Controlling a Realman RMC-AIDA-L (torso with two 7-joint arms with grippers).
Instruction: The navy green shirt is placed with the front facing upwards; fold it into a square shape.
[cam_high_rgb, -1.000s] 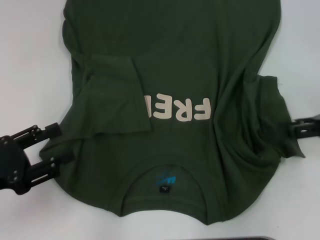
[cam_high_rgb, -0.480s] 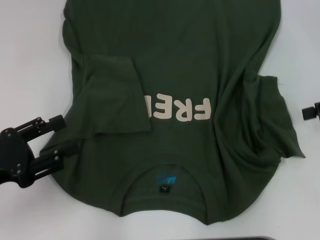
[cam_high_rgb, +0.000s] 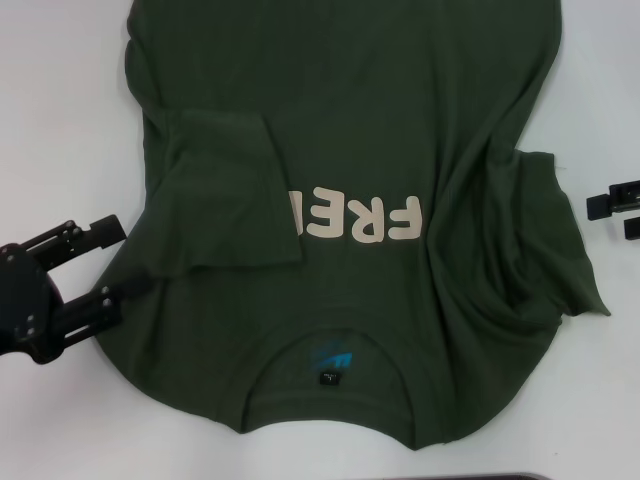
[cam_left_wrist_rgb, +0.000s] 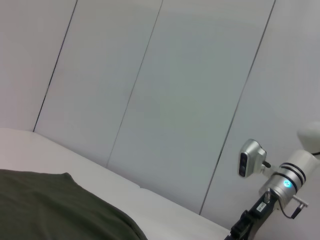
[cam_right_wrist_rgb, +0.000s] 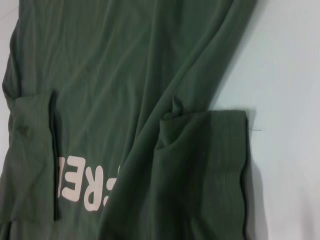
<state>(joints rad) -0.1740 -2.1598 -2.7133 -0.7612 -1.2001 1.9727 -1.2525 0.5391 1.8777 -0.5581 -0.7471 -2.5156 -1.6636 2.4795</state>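
The navy green shirt (cam_high_rgb: 350, 110) lies front up on the white table, collar and blue neck label (cam_high_rgb: 332, 357) nearest me. One sleeve (cam_high_rgb: 225, 190) is folded flat over the chest and hides part of the cream letters (cam_high_rgb: 365, 218). The other sleeve (cam_high_rgb: 545, 240) lies bunched inward at the shirt's right side. My left gripper (cam_high_rgb: 125, 260) is open at the shirt's left edge, its nearer finger above the cloth and clear of it. My right gripper (cam_high_rgb: 620, 213) is open, just off the right sleeve and clear of it. The right wrist view shows the shirt (cam_right_wrist_rgb: 125, 75) with both folded sleeves.
White table (cam_high_rgb: 60, 120) surrounds the shirt on the left and right. The left wrist view shows a grey panelled wall (cam_left_wrist_rgb: 175, 100), a corner of the shirt (cam_left_wrist_rgb: 50, 210) and my right arm (cam_left_wrist_rgb: 287, 182) farther off. A dark edge (cam_high_rgb: 500, 477) lies along the table's near side.
The right gripper has shifted beside the right sleeve, still open. The left gripper has shifted a little away from me along the shirt's left edge.
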